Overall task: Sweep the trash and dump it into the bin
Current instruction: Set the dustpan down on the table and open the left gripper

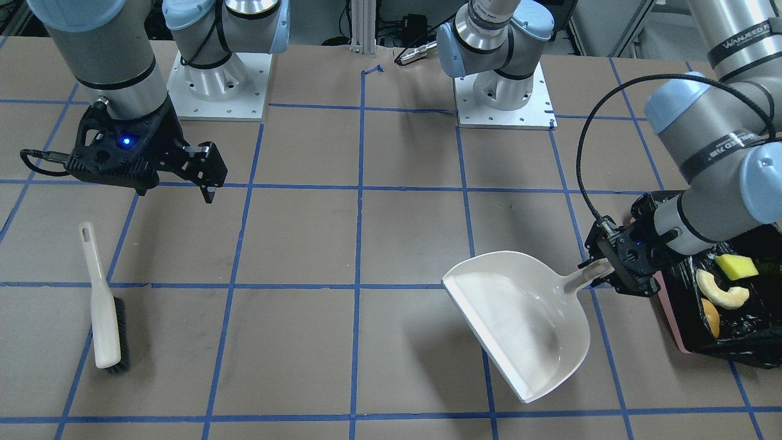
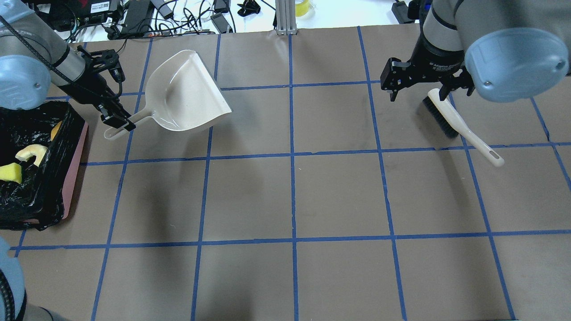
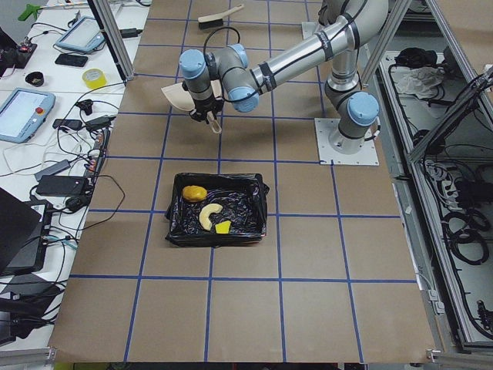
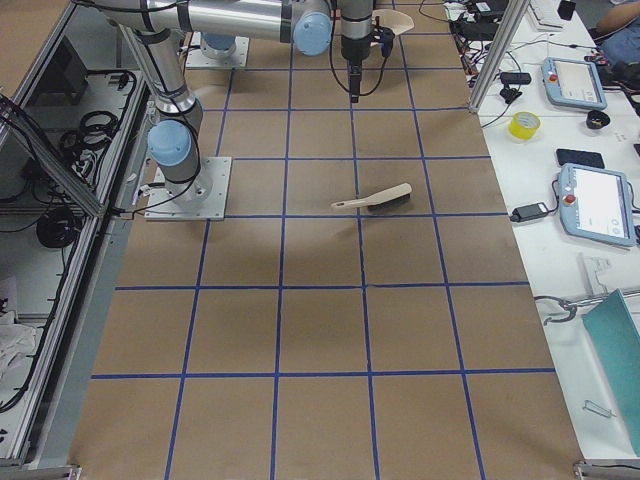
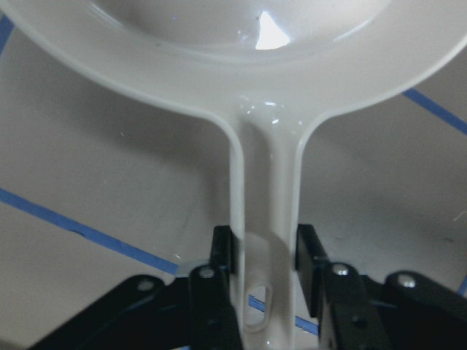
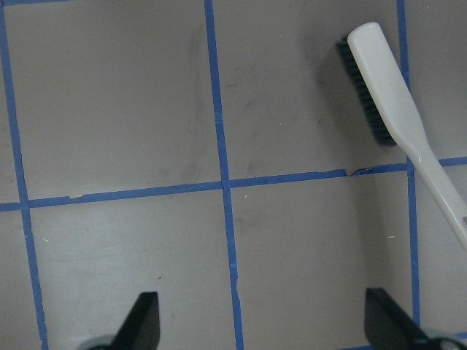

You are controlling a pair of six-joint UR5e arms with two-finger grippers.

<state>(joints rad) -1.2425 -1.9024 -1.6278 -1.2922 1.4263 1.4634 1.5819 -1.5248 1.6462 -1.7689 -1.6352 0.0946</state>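
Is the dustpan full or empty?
Empty. The dustpan is bare cream plastic inside, and the three trash pieces lie in the black-lined bin.

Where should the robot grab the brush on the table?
Probably by the slim white handle of the brush, near its middle, coming straight down from above. It lies flat with its bristles sticking out sideways, so fingers can close across the narrow handle, clear of the bristles.
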